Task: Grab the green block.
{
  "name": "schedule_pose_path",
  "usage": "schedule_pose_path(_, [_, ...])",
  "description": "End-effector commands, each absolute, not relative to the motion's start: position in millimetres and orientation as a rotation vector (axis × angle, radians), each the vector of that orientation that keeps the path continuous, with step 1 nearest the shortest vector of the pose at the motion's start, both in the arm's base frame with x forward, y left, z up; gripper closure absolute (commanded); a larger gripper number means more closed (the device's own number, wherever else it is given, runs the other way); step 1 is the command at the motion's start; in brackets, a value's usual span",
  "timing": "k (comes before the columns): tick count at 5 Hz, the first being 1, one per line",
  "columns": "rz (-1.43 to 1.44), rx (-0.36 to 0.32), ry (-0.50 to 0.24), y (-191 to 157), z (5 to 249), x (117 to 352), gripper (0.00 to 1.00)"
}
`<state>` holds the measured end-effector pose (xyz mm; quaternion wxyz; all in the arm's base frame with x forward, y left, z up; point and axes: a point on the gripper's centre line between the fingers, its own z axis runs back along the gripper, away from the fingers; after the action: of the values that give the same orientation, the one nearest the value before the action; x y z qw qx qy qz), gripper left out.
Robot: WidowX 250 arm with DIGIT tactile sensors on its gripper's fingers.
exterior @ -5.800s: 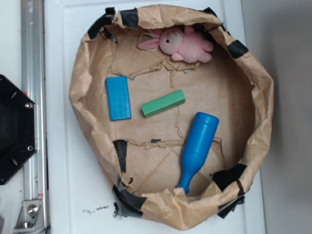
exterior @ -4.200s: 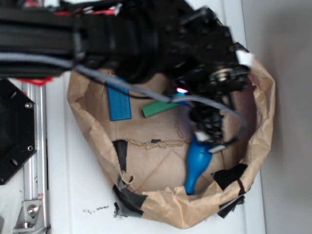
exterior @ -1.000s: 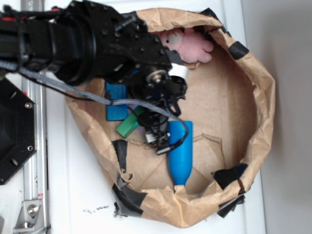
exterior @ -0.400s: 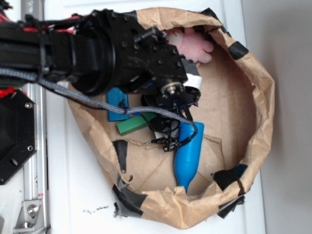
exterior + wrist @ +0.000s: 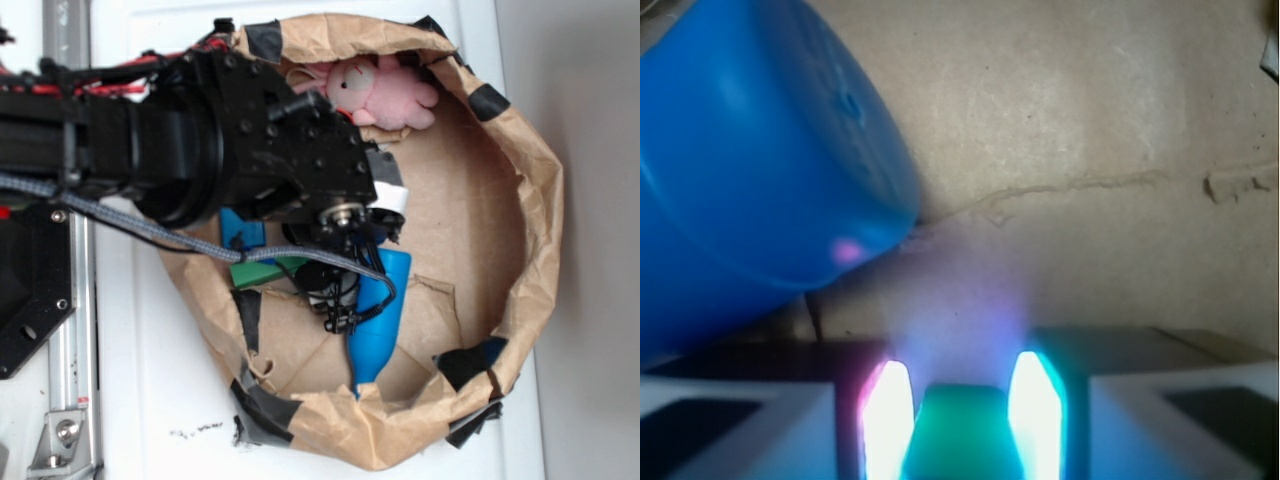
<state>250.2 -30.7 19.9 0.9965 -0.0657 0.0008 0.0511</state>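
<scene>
Exterior view: my arm reaches in from the left over the crumpled brown paper basin [image 5: 540, 190] patched with black tape, and my gripper [image 5: 335, 290] is down on its floor. The green block [image 5: 262, 270] shows only as a short green sliver poking out to the left from under my wrist, just below the blue block [image 5: 243, 233], which is mostly covered too. The blue bottle [image 5: 378, 318] lies right against my fingers on the far side, neck toward the basin's near wall. A pink plush bunny [image 5: 375, 90] sits well apart at the top rim. From here my own bulk hides the jaws, so this view alone does not tell how they stand.

Wrist view: the green block [image 5: 962, 432] sits squarely between my two fingers [image 5: 888, 420], which glow pink and cyan at their inner edges and stand close against its sides (no gap that I can make out). I judge the grip made, or all but made. The blue bottle [image 5: 750, 190] fills the upper left, close beside my left finger; bare paper lies ahead.

What is left, as I read it: confirming the hold with a lift clear of the floor. No brand, label or writing is legible in either view.
</scene>
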Motion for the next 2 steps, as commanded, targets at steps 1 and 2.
schedule_pose_path(1, [0.011,-0.031,-0.101,-26,69,254,1.00])
schedule_pose_path(2, [-0.075,-0.022,-0.191,-14,118,271,1.00])
